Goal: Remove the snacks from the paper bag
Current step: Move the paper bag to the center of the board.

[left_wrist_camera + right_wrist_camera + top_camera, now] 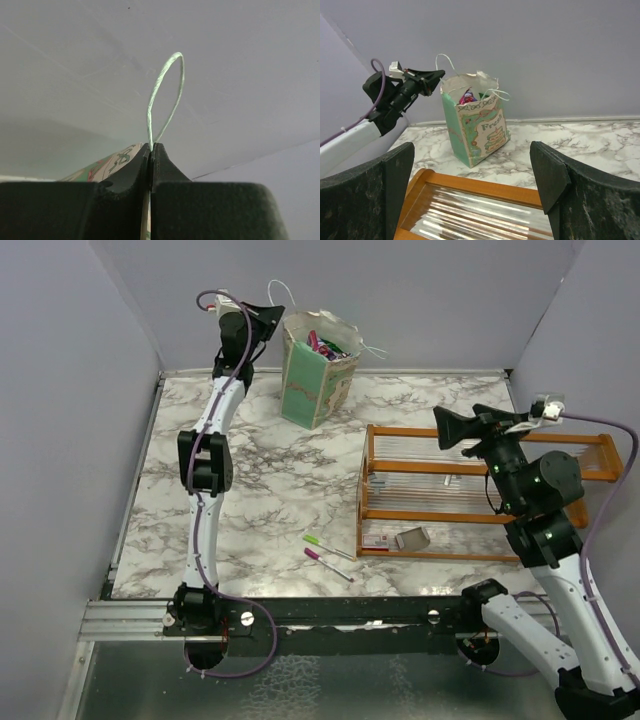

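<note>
At the far edge of the marbled white bench [280, 470], seen from overhead, the small mint-green patterned paper bag [318, 370] stood upright with shiny pink and purple snack packets [322, 344] showing in its open mouth. The left claw [272, 312] hung just beside the bag's upper left rim, while the right claw [445, 428] hovered over the orange wooden rack [480, 490], well apart from the bag. In the left wrist view, that claw was pinched fully shut on the bag's thin white string handle [149, 122], the loop rising above its tips and the bag's rim just below. A pull on so thin a cord could, I judged, tip the light bag, tear the handle out, or let the string slip free. In the right wrist view, the right claw was spread wide and held nothing, with the bag ahead beyond the rack.
</note>
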Controlling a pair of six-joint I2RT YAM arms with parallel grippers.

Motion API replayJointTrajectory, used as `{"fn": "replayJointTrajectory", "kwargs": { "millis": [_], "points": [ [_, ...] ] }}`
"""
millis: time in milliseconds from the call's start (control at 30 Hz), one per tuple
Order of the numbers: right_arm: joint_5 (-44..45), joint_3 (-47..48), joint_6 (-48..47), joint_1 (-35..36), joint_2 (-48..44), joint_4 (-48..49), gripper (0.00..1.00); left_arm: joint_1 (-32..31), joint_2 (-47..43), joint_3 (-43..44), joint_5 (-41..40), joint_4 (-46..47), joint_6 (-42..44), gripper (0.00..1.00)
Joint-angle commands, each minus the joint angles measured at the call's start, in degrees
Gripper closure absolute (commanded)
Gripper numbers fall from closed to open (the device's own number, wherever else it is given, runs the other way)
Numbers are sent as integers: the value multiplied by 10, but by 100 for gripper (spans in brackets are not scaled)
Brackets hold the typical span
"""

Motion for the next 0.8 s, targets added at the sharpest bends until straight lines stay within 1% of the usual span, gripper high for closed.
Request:
{"fn": "replayJointTrajectory", "kwargs": {
  "millis": [0, 233, 367, 467, 533, 667, 767],
  "points": [
    [-53, 41, 14, -4, 40, -30, 1, 12, -104, -78, 34, 23, -25, 100],
    [-119, 108, 35, -4, 114, -74, 1, 19, -228, -252, 95, 78, -36, 100],
    [-173, 142, 53, -4, 161, -87, 1, 35, -309, -379, 119, 122, -53, 100],
    [-221, 164, 70, -4, 195, -93, 1, 52, -380, -478, 137, 139, -58, 100],
    [-253, 172, 83, -3, 211, -81, 0, 63, -437, -548, 148, 144, -58, 100],
    [-299, 196, 107, -2, 252, -59, 1, 80, -532, -653, 182, 139, -30, 100],
    [-303, 233, 104, 8, 292, -67, 3, 87, -596, -727, 213, 129, -1, 100]
  ]
}}
